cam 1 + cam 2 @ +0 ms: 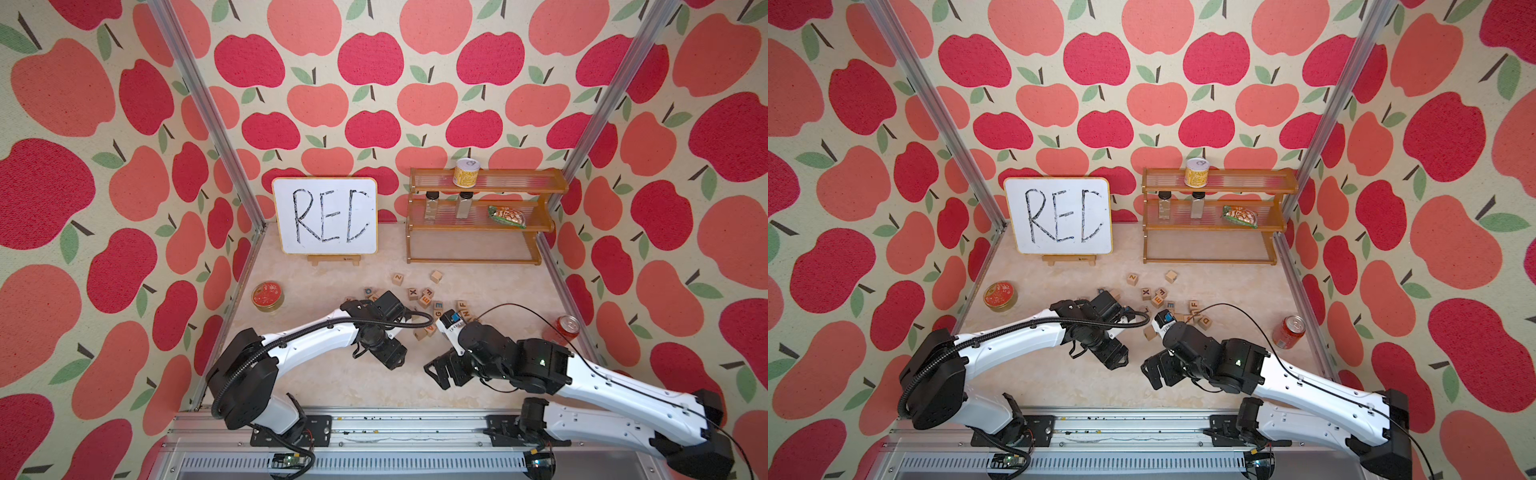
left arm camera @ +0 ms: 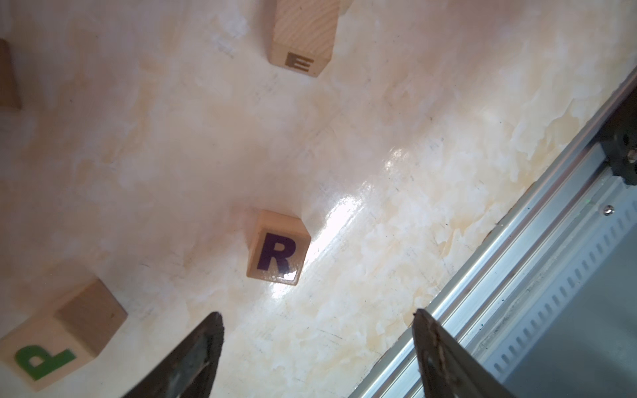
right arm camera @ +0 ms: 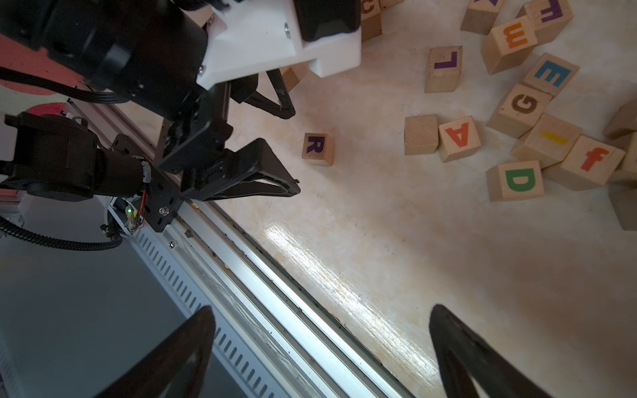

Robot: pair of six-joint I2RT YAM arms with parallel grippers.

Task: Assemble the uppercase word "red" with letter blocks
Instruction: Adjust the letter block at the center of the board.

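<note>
In both top views my left hand [image 1: 395, 360] sits at 10 o'clock of my right hand [image 1: 435, 376] over the worktop [image 1: 332, 382], with scattered blocks [image 1: 424, 300] at 12 o'clock. In the left wrist view my left hand's jaws stand apart, empty, the purple R block [image 2: 277, 253] just ahead. In the right wrist view my right hand is spread, empty; the R lies well apart from the teal E block [image 3: 551, 74] and green D block [image 3: 518, 180].
</note>
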